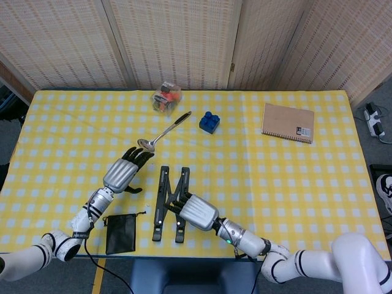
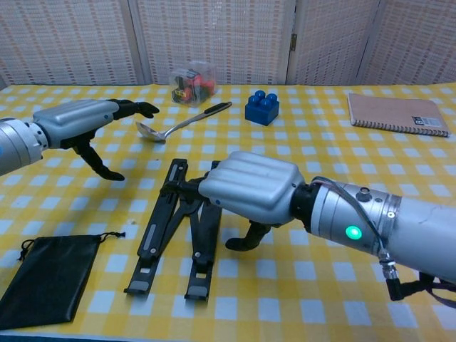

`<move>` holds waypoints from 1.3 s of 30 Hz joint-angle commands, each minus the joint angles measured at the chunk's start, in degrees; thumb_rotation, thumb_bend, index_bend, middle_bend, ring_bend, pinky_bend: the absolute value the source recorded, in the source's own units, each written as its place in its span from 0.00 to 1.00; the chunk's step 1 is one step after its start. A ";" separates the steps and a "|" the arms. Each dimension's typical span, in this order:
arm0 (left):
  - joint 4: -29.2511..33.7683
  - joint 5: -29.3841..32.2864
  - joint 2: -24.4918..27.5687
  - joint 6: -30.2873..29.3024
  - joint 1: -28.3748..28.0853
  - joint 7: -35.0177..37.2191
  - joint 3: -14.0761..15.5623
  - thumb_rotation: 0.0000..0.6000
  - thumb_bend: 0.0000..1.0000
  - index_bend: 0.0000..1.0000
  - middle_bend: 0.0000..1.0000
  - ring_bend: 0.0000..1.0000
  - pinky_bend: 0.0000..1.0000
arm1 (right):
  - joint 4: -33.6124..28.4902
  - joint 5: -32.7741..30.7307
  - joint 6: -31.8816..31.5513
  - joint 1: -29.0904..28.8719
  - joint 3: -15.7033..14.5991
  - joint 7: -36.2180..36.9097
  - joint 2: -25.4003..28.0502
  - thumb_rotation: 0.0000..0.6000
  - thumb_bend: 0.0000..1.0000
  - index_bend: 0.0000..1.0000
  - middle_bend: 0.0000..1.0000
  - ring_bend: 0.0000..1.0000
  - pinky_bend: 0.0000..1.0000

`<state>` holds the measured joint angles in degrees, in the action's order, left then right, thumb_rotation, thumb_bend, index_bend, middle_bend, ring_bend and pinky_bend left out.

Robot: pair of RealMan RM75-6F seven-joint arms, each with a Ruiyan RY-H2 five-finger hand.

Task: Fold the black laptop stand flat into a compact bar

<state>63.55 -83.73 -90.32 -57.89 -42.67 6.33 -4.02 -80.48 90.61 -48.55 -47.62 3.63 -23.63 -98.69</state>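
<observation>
The black laptop stand point(image 1: 169, 203) point(image 2: 176, 229) lies on the checked cloth near the front edge, its two rails drawn close into a narrow V with the cross links still showing between them. My right hand point(image 1: 197, 212) point(image 2: 249, 188) lies over the stand's right rail. Its fingers reach across to the left rail, and its thumb is down on the cloth just right of the stand. My left hand point(image 1: 124, 172) point(image 2: 77, 121) hovers to the left of the stand, apart from it, with fingers stretched out and nothing in them.
A black pouch point(image 1: 120, 233) point(image 2: 45, 279) lies at the front left. A spoon point(image 1: 164, 131) point(image 2: 182, 123), a blue brick point(image 1: 209, 120) point(image 2: 262, 107) and a clear container point(image 1: 166, 97) point(image 2: 192, 77) sit behind the stand. A brown notebook point(image 1: 288, 122) point(image 2: 397, 112) lies far right.
</observation>
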 commanded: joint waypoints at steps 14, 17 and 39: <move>0.50 0.18 1.09 -1.06 1.93 2.09 0.08 1.00 0.15 0.07 0.14 0.01 0.00 | -2.72 -8.36 16.41 -12.95 3.20 -12.76 4.41 1.00 0.31 0.00 0.06 0.13 0.17; 0.11 0.20 1.14 -1.16 2.17 2.57 0.05 1.00 0.15 0.07 0.14 0.01 0.00 | -1.60 -9.40 17.39 -14.16 3.02 -14.00 3.51 1.00 0.31 0.00 0.06 0.13 0.17; -2.51 0.11 1.13 -1.83 4.06 6.08 0.24 1.00 0.15 0.07 0.14 0.00 0.00 | 6.57 -14.33 20.02 -20.48 1.92 -16.13 -2.62 1.00 0.31 0.00 0.11 0.11 0.17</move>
<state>61.09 -83.59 -89.18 -59.69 -38.66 12.35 -3.79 -74.11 76.51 -28.58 -67.92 5.61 -39.71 -101.09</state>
